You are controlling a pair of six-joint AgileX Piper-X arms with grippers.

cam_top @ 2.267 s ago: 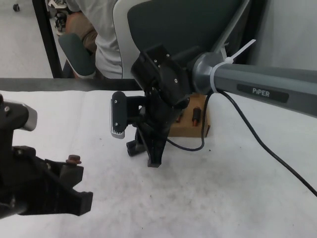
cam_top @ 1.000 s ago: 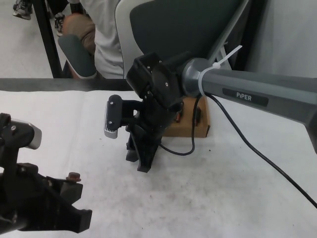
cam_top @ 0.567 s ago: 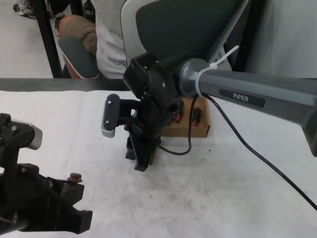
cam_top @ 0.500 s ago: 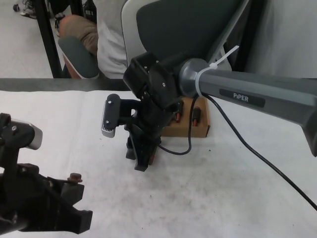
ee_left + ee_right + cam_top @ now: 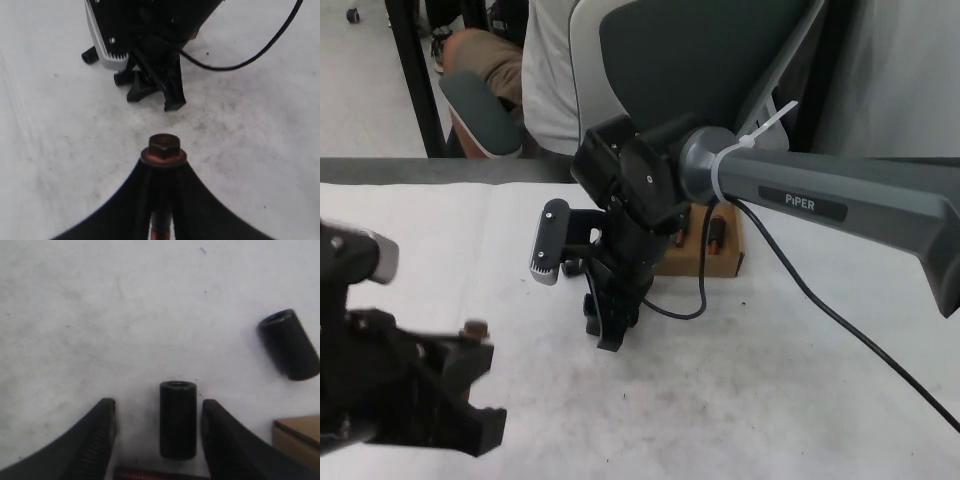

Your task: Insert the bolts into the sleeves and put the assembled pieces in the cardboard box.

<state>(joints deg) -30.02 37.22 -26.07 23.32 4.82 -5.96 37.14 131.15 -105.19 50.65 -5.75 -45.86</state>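
My left gripper [image 5: 163,167] is shut on a rusty hex-head bolt [image 5: 163,148], head outward; in the high view the bolt [image 5: 473,328] sits at the near left of the bench. My right gripper [image 5: 158,404] is open and points down at the cloth, with a black sleeve [image 5: 178,420] lying between its fingers [image 5: 100,437]. A second black sleeve [image 5: 289,344] lies apart, near a corner of the cardboard box [image 5: 298,439]. The high view puts the right gripper [image 5: 608,338] just in front of the box [image 5: 705,258].
A white cloth [image 5: 770,400] covers the bench, with free room at the near right. A black cable [image 5: 820,300] trails from the right arm across it. The box holds a few dark and copper pieces [image 5: 716,232]. A threaded copper piece [image 5: 150,473] lies by the right fingers.
The right gripper has come down and to the left toward the sleeves, then edged slightly right. The left gripper with its bolt has shifted a little farther from the near edge.
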